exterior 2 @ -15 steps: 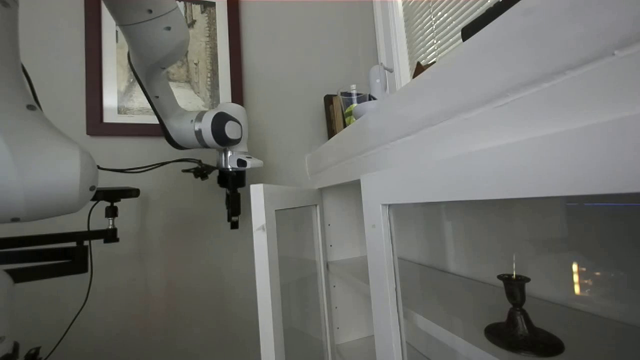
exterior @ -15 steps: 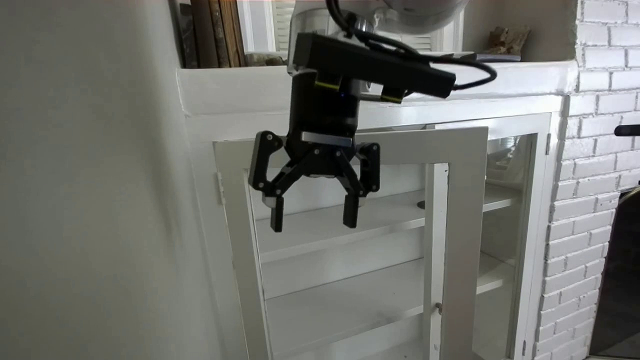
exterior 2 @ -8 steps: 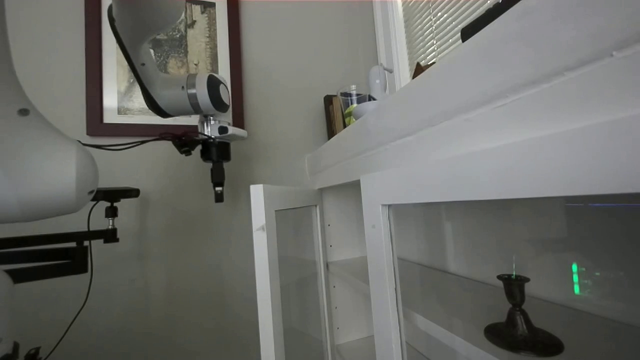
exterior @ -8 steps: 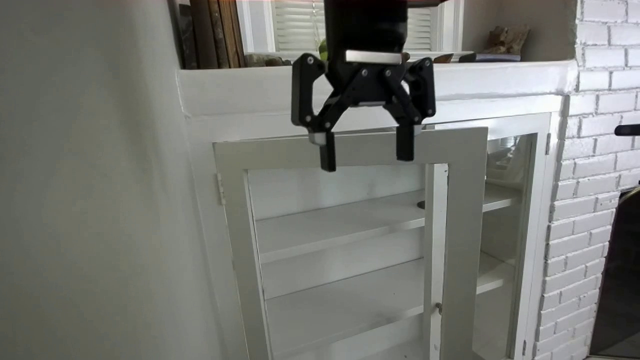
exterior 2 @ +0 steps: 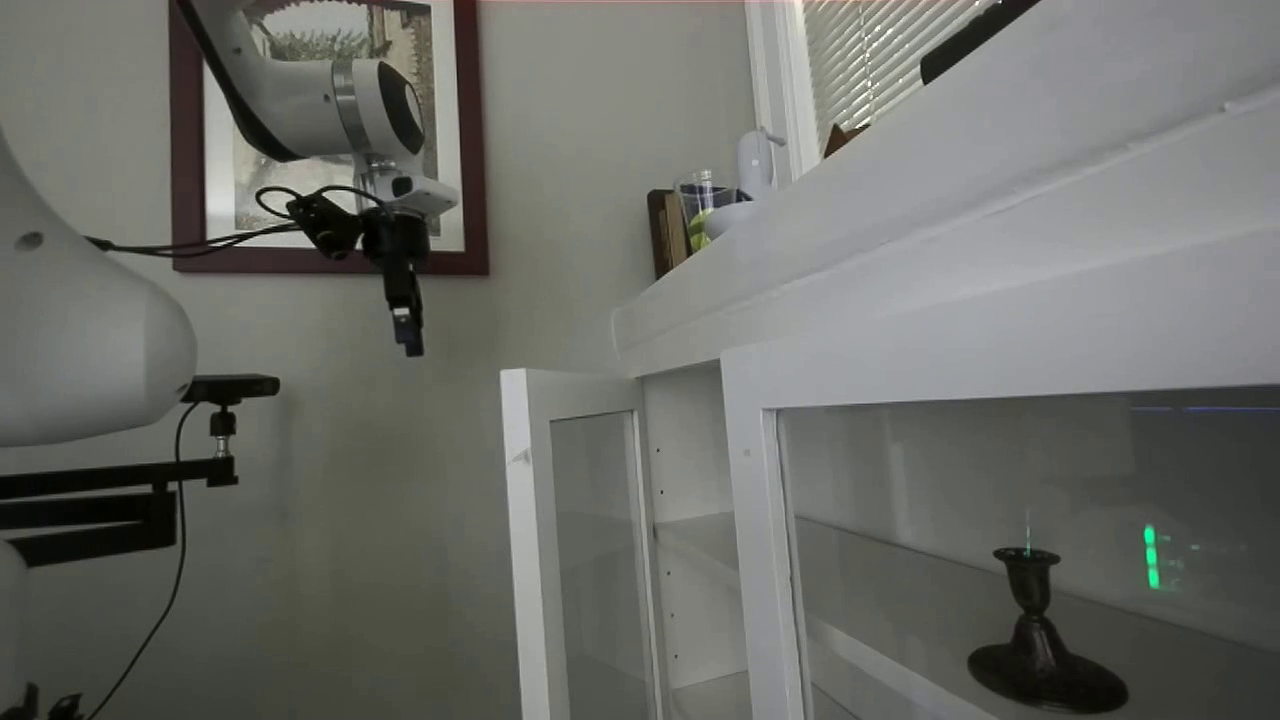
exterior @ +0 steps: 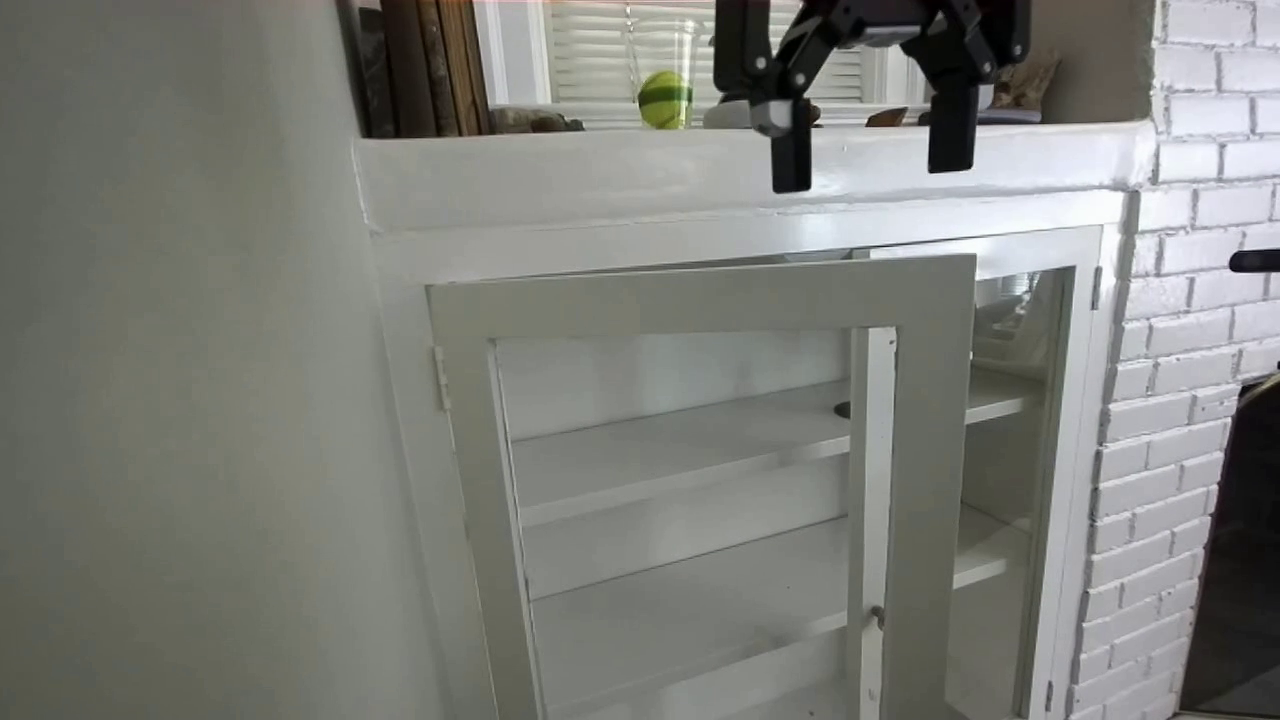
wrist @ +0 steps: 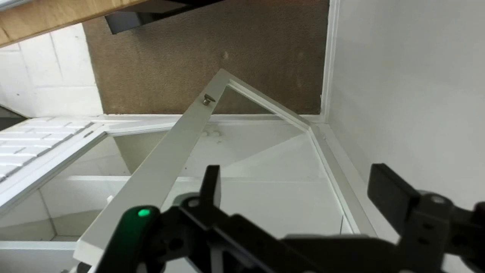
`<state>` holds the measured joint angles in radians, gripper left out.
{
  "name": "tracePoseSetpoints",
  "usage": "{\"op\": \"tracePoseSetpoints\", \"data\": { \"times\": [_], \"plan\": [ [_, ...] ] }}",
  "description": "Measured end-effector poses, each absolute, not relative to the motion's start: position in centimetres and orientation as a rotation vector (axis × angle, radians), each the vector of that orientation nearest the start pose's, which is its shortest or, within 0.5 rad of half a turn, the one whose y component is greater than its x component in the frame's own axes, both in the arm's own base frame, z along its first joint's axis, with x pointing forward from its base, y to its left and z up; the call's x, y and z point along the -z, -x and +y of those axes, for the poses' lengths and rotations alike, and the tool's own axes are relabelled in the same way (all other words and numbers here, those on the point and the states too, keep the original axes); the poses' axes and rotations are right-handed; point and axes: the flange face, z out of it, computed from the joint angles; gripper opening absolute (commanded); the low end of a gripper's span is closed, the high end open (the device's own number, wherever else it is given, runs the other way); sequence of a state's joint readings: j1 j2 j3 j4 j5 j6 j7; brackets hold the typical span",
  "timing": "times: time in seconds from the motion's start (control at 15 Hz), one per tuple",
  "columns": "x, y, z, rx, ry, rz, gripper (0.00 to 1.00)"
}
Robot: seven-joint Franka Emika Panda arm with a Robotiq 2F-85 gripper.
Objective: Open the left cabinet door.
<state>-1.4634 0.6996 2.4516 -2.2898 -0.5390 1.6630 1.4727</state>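
Observation:
The left cabinet door is white with one big glass pane. It stands open, swung out from the cabinet, in both exterior views [exterior: 925, 480] [exterior 2: 532, 540]. In the wrist view the door [wrist: 159, 163] runs slantwise beyond my fingers, with a small knob [wrist: 208, 99] on its frame. My gripper [exterior: 872, 175] is open and empty, high above the door's top edge and apart from it. In an exterior view the gripper [exterior 2: 408, 350] hangs pointing down, out in front of the door. In the wrist view the gripper [wrist: 295, 170] has its fingers wide apart with nothing between them.
The narrower glass door [exterior: 1080, 480] is beside the open door. A ledge [exterior: 620, 180] above holds books [exterior: 430, 70] and a glass with a green ball [exterior: 663, 100]. A grey wall [exterior: 200, 400] borders the hinge side. A camera stand [exterior 2: 110, 475] is near the arm.
My gripper has risen and moved back from the cabinet, going up and right in one view, up and left in the other. It stays open. The door has not moved.

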Motion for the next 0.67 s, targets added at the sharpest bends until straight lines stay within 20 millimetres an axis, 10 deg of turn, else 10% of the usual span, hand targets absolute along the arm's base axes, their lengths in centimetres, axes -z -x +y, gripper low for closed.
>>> {"op": "tracePoseSetpoints", "data": {
  "times": [0.67],
  "plan": [
    [-56.7, -27.1, 20.7, 0.313, 3.259, 0.602, 1.0]
  ]
}}
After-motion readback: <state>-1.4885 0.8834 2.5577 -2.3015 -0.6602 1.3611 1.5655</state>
